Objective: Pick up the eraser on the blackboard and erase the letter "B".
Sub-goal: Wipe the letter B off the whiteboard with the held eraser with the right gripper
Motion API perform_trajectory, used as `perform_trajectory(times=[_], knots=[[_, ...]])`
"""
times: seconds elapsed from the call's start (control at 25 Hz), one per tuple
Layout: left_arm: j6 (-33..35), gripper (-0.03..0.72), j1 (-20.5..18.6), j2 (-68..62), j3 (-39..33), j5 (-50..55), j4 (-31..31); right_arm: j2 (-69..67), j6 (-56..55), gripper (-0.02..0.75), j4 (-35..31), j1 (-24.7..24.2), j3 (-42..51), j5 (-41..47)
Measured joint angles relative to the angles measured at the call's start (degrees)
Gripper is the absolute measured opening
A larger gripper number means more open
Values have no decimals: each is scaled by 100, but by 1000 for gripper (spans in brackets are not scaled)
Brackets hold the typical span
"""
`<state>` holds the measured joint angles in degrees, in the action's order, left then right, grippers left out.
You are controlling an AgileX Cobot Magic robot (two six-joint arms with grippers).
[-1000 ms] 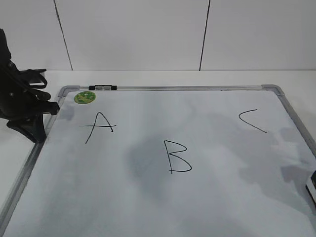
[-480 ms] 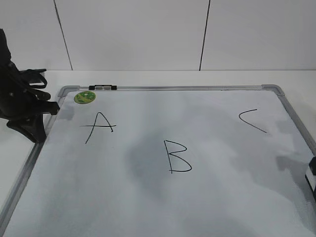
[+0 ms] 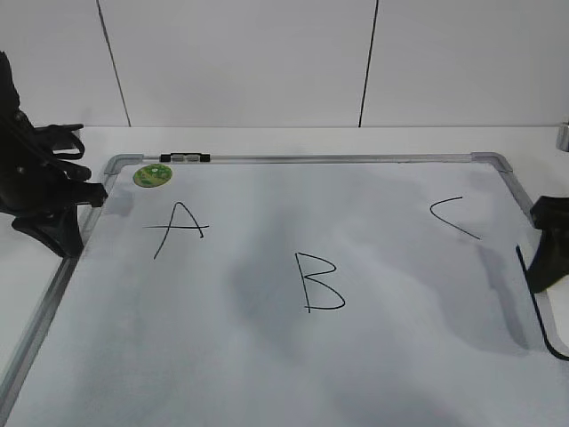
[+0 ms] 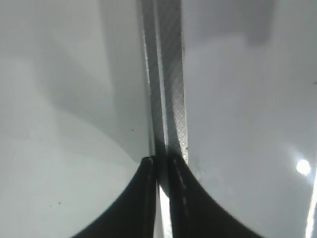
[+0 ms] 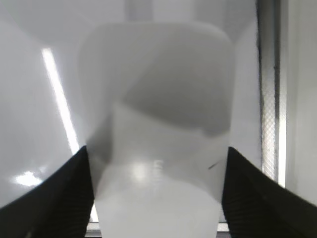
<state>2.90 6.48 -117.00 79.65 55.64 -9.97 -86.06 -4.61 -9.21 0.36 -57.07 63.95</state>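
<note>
large white silver-framed blackboard lies flat; thin black hand-drawn letter "b" sits mid-board, unerased. white rounded-rectangular eraser lies by the board's right frame between the black right gripper fingers, jaws wide, contact unclear. black left gripper pinched narrow over the left frame rail, empty.

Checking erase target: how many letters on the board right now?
3. "A" left, near the green sticker; letter "B" centre; "C" right, by the right gripper. None look hidden.
</note>
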Motion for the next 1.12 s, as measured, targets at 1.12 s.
perform_trajectory(times=[1.12], knots=[[0, 31, 0, 0, 11, 78, 12, -3446, -324, 529, 752, 2449, -3501, 794]])
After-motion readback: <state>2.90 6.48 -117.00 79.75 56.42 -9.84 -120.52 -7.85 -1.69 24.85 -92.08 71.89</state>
